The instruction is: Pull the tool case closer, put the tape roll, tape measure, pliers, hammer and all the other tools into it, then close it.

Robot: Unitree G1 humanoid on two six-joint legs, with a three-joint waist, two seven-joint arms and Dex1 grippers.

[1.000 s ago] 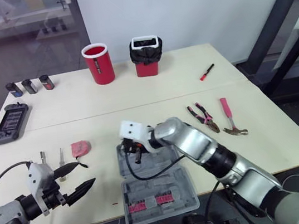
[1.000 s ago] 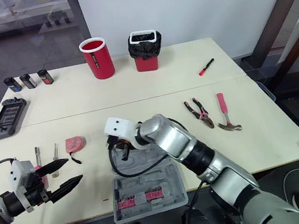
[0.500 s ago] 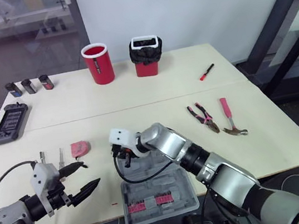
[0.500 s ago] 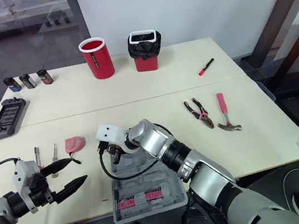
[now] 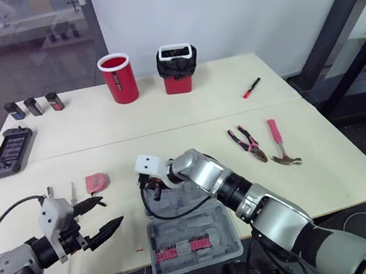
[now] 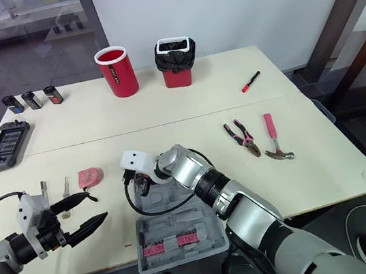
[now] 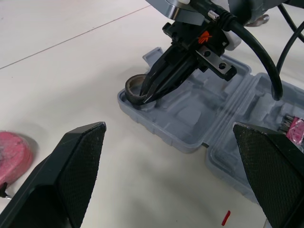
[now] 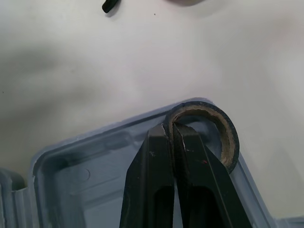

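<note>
- The right pincer [image 8: 172,127] is closed almost tight on the wall of the tape roll [image 8: 229,138], one finger inside the ring and one outside.
- The roll sits at a far corner of the open case [image 7: 199,128], at or just over the tray; I cannot tell whether it rests there.
- To do this step well, I judge: lower until the roll lies flat inside the rim, open only slightly, then lift straight up so the inner finger does not drag the ring out.
- The left pincer [image 5: 111,210] hovers wide open and empty over the table [image 5: 201,117], well apart from the case. It could steady the case if it slides.
- Not yet packed: the pink tape measure [image 5: 97,182] just beside the case, the pliers [image 5: 246,143] and hammer [image 5: 280,144] to the right, and a red and black marker pen farther back.
- The table is smooth and cream-coloured, with a seam across it, so the light case may skid.
- At the back stand a red cup [image 5: 118,78] and a bin [image 5: 178,69]. Behind them is a white wall, with glass to the left.
</note>
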